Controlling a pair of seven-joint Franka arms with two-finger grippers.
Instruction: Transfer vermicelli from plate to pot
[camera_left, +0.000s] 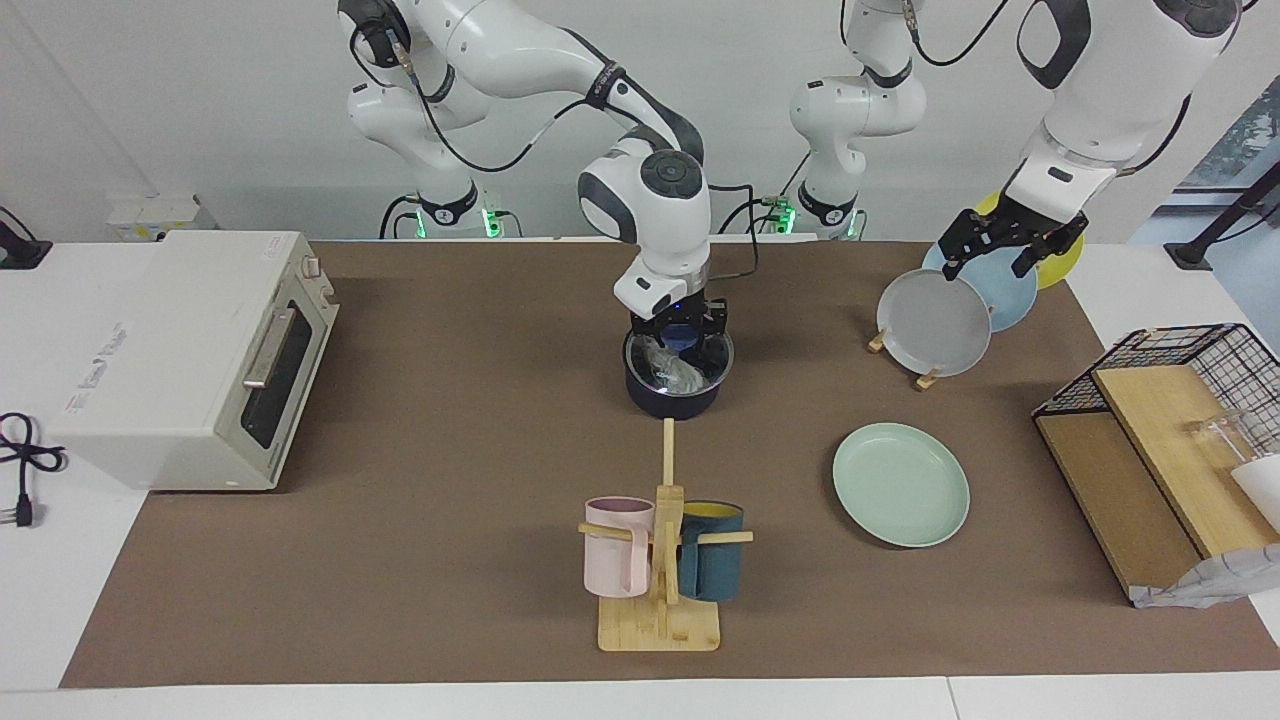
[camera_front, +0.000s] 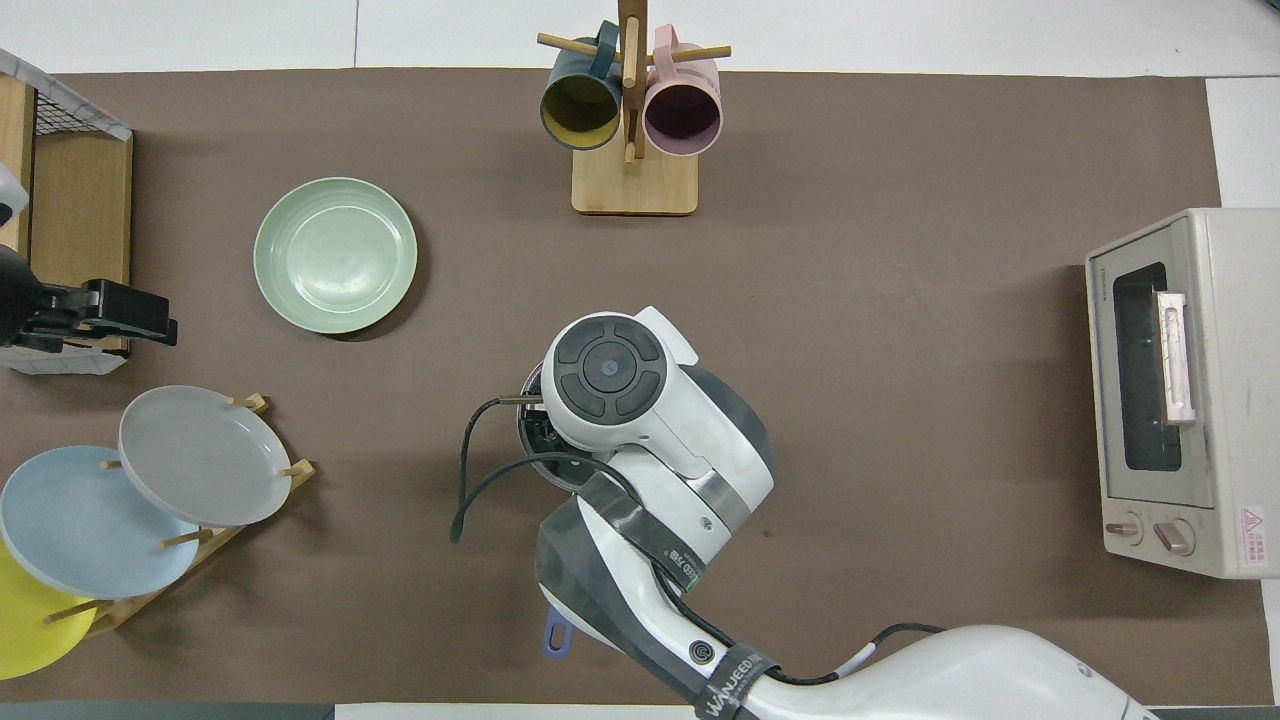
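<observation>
- Vermicelli (camera_left: 672, 368): light, wispy, soft bundle lying inside the pot (camera_left: 676, 385), at the plate's (camera_left: 900, 484) ten o'clock in the facing view; pinch mid-clump.
- Right end effector (camera_left: 681, 343) over the pot, partly open, apparently holding nothing.
- Left end effector (camera_left: 1008, 244) released, waiting over the plate rack (camera_left: 925, 378).

One high facing camera, one steep overhead; both cover the table (camera_left: 450, 480).
</observation>
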